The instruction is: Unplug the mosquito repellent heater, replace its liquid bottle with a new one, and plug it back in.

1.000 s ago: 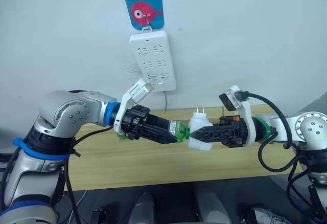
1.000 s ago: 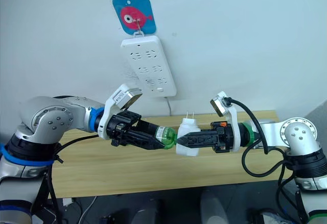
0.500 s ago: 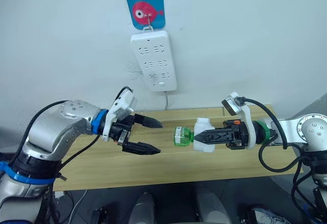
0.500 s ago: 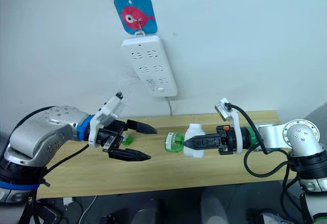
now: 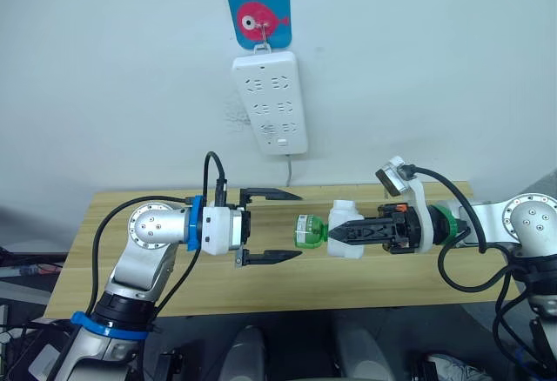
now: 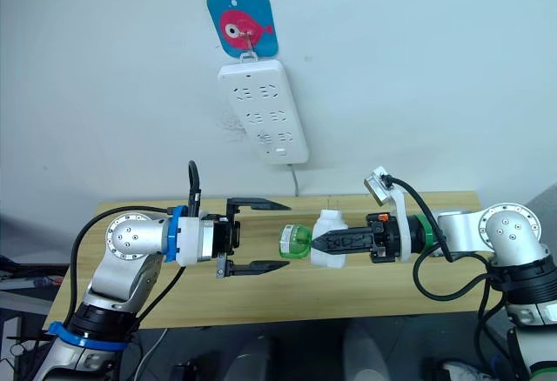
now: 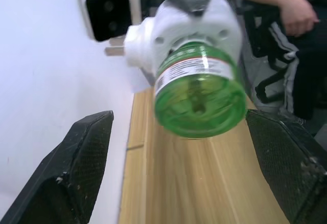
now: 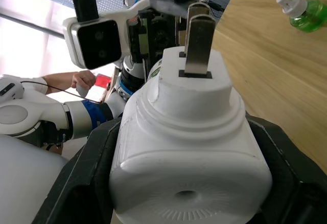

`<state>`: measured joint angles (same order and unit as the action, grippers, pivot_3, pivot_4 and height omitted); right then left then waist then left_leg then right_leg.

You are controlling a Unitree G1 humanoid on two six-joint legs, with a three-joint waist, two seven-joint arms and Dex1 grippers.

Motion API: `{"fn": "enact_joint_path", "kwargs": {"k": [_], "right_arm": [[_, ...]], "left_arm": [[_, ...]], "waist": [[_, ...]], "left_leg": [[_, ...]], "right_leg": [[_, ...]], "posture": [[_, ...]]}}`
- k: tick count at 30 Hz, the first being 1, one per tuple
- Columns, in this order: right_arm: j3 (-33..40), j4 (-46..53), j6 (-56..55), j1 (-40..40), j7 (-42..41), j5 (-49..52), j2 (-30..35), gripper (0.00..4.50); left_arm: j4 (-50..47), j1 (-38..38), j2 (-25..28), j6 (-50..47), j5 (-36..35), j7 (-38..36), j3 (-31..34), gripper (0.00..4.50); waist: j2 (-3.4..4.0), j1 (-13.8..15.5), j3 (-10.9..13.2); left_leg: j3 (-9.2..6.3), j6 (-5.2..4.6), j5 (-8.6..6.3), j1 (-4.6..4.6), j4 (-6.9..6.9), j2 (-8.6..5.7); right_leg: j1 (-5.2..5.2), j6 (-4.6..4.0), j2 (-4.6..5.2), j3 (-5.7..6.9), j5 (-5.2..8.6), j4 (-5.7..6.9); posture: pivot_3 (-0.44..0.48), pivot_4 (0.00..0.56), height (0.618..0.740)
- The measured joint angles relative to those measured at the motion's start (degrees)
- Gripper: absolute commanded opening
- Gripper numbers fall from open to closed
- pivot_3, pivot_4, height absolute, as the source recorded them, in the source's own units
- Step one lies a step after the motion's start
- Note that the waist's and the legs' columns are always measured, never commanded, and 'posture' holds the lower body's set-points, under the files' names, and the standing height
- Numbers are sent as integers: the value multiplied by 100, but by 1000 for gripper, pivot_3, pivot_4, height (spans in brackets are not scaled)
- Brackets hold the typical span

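Left pincer released bottle and backed off, wide open.
Right pincer clamps heater, centre frame; green bottle remains attached; left pincer faces it, apart.

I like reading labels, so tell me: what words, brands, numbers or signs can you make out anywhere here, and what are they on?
No text here is readable.
Bottle label: a white band with red and dark print, too blurred to read.
Wall card: a pink fish picture, no words.
Power strip: no readable marks.
Heater: plain white, no print.
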<state>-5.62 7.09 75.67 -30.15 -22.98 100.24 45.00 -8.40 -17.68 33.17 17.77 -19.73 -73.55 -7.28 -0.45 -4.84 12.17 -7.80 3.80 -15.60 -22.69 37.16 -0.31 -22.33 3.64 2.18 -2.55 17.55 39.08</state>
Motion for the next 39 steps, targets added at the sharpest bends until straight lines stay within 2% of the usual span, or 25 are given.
{"fn": "enact_joint_path", "kwargs": {"k": [7,10,15,21,22,24,26,29,35,39], "right_arm": [[0,0,0,-18,48,0,-6,3041],[0,0,-1,-18,58,0,-6,3041],[39,0,-16,-17,66,3,-4,3041],[41,19,-13,-17,58,16,-23,3041],[41,45,-13,-17,55,20,-37,3041],[39,63,-21,-18,42,22,-51,3041],[48,67,-83,-37,21,22,-58,3041],[63,122,-127,-68,-108,6,-54,3041],[134,307,-119,-82,-367,-28,16,3041],[194,263,103,141,-392,-335,328,3041]], "left_arm": [[284,-282,-196,210,1,-59,-136,4360],[356,-299,-210,287,-13,-100,-148,3766],[350,-299,-214,284,-56,-160,-228,2254],[219,-348,-79,-47,-198,-225,-234,2220],[76,-398,69,-416,-317,-231,-257,2220],[-308,-600,488,-1781,-786,-128,-365,2220],[-554,-982,873,-3553,-1532,7,-449,2220],[-421,-1719,1170,-5905,-2633,51,-496,2220],[140,-2541,1360,-8315,-3719,23,-460,2220],[569,-2563,1763,-8750,-3833,-59,9,2220]], "waist": [[0,-17,0],[0,-20,0],[0,-25,0],[0,-29,0],[0,-32,0],[0,-52,0],[0,-60,0],[-1,-82,1],[0,-180,1],[1,-220,2]], "left_leg": [[-1,0,0,-1,3,-1],[-2,0,0,-1,2,0],[-2,0,0,-1,3,0],[-4,0,0,-1,3,0],[-5,0,0,-1,3,1],[-11,0,0,-1,3,1],[-16,-1,0,-1,4,-1],[-18,-1,0,-2,6,-2],[-17,0,0,0,-1,1],[-12,0,0,7,-6,7]], "right_leg": [[1,0,0,1,0,0],[1,0,0,2,0,-1],[1,0,0,2,0,0],[1,0,-2,4,0,0],[1,0,-2,4,0,0],[2,1,-4,6,0,2],[4,1,-4,10,0,4],[5,2,-5,15,1,4],[1,1,-8,15,2,1],[-1,0,-13,10,2,2]], "posture": [[-123,184,734],[-128,183,734],[-128,183,734],[-124,184,734],[-121,184,734],[-115,183,734],[-114,183,734],[-114,183,734],[-113,185,734],[-108,186,734]]}}
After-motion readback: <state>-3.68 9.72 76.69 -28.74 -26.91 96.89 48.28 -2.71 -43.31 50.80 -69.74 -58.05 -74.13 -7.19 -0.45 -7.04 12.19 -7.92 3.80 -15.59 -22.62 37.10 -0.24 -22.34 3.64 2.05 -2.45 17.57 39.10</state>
